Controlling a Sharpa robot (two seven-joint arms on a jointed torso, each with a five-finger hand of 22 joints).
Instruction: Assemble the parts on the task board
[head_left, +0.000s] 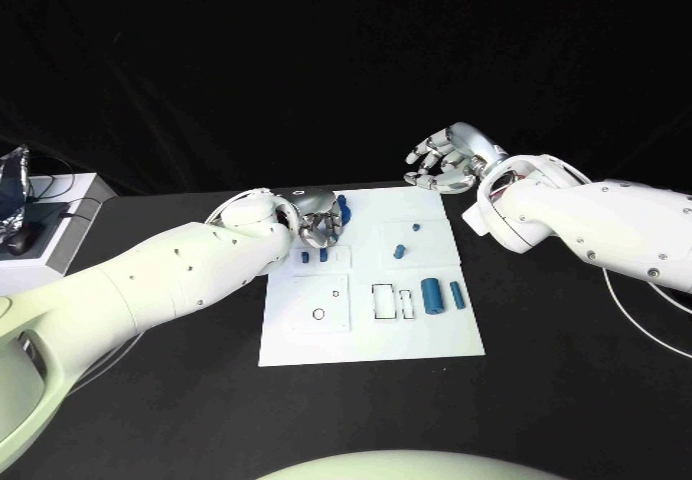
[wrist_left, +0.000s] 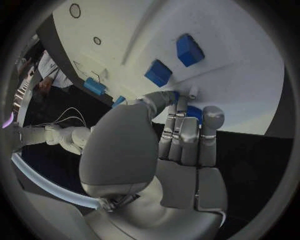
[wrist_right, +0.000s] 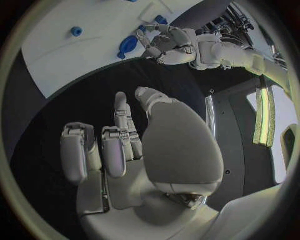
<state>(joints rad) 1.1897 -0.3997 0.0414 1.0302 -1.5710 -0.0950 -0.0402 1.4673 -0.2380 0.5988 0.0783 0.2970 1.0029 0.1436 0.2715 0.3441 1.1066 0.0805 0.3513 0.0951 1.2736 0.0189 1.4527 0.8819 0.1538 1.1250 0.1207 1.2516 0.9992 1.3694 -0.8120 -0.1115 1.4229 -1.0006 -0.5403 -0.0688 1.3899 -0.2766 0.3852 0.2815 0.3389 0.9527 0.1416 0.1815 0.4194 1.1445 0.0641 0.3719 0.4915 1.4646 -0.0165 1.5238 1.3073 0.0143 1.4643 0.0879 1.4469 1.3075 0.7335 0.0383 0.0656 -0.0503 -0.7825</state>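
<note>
On the white task board (head_left: 368, 335), most blue parts lie loose: two cylinders (head_left: 441, 296) at its right side, small pieces mid-board, so assembly looks barely begun. Left hand (head_left: 317, 226) curls around a blue part (wrist_left: 193, 112) at the far edge; its grip is partly hidden. Right hand (head_left: 444, 158) hovers empty, fingers apart, beyond the board.

Task board (head_left: 368, 340): far left corner covered by the left hand (head_left: 315, 224). Blue part (wrist_left: 194, 112) at that hand's fingers (wrist_left: 181, 135): mostly hidden, grip cannot be told. Small parts on the board: blocks and short cylinders.
</note>
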